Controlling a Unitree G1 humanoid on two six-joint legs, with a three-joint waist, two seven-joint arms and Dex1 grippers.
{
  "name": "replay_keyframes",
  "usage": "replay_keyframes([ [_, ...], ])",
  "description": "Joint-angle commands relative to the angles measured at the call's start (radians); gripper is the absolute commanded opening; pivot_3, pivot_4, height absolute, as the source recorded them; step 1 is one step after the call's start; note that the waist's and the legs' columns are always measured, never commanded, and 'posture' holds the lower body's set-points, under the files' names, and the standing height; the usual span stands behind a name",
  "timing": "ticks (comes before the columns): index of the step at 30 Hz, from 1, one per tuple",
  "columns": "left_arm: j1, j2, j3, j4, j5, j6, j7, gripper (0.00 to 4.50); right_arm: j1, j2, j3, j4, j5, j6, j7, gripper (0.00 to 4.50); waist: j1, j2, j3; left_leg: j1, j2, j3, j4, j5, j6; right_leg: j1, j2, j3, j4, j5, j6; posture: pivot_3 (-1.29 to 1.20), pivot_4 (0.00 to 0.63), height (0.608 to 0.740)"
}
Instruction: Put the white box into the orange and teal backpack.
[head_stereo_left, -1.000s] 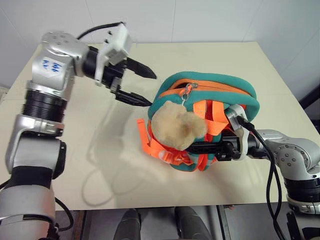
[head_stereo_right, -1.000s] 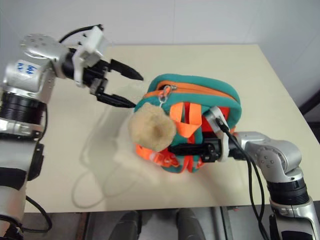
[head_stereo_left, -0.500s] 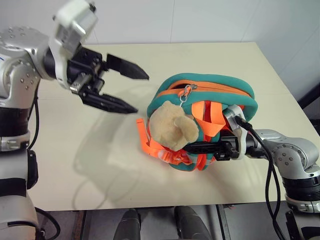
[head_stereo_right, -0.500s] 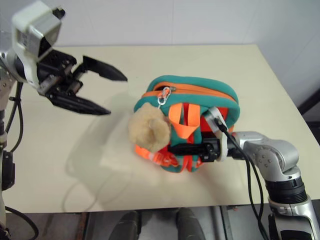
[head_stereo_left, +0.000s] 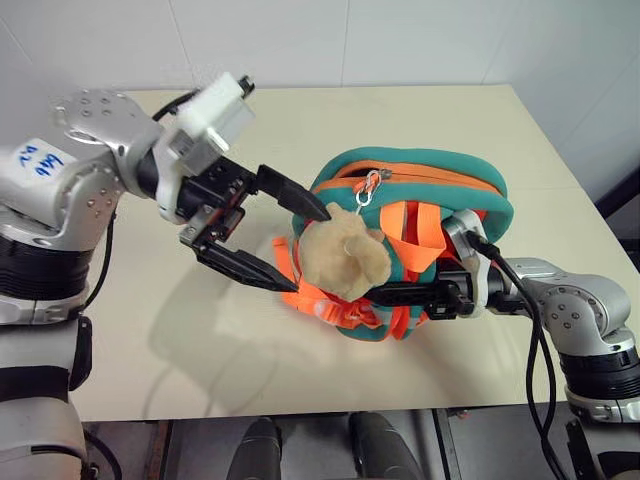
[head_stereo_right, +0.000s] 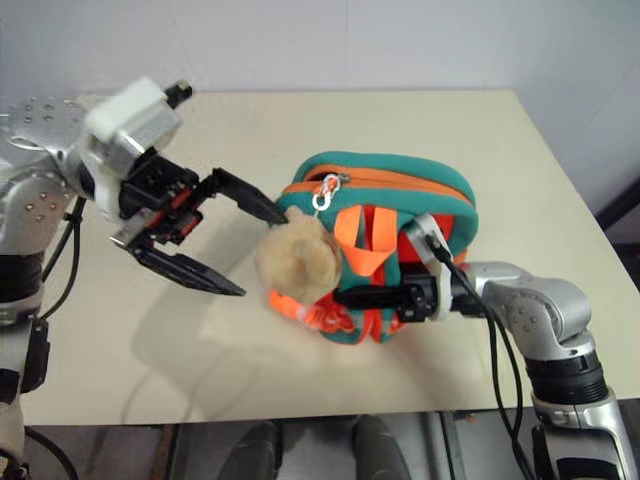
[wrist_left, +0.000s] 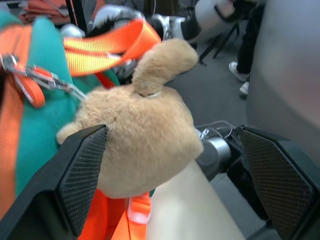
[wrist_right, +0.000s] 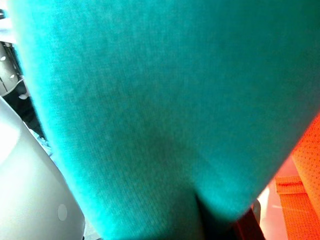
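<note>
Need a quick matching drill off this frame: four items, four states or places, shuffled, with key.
Items:
1. left gripper
2. right gripper
3. plush toy
4. backpack

States:
A. tan, hanging from a silver clip
B. shut on the backpack
C. open, fingers either side of the toy
D. standing on the table, zipper partly open

Pairs: 1-C, 2-B, 3-A, 4-D
</note>
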Motion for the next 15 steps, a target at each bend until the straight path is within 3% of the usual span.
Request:
replay_keyframes([
  [1,-0.002,-0.06,-0.002,-0.002,0.076,-0.101,0.033,4.49,-0.006,0.01,-0.001,-0.026,0.01,-0.007,0.003,0.0,0.001,0.0,0.0,0.0,0.0,0.0,0.0,0.0,0.0,0.0,0.0,0.0,0.0,0.0,0.0,0.0,0.15,0.74],
  [9,0.026,-0.13,0.002,-0.047,0.162,-0.204,0.085,4.49,0.005,0.012,-0.01,-0.037,0.016,-0.009,-0.008,0.0,0.0,0.0,0.0,0.0,0.0,0.0,0.0,0.0,0.0,0.0,0.0,0.0,-0.001,0.0,0.0,0.0,0.15,0.74],
  [12,0.039,-0.137,0.002,-0.038,0.211,-0.293,0.077,3.93,0.006,0.014,-0.01,-0.037,0.015,-0.012,-0.01,0.0,0.002,0.0,0.0,0.0,0.0,0.0,0.001,0.0,0.0,0.001,0.0,0.0,-0.001,0.0,0.0,0.0,0.15,0.74],
  [15,0.039,-0.138,0.012,-0.033,0.221,-0.311,0.075,3.09,0.004,0.014,-0.01,-0.035,0.012,-0.014,-0.01,0.0,0.001,0.0,0.0,0.0,0.0,0.0,0.002,0.0,0.0,0.001,0.0,0.0,-0.001,0.001,0.0,0.0,0.15,0.74],
])
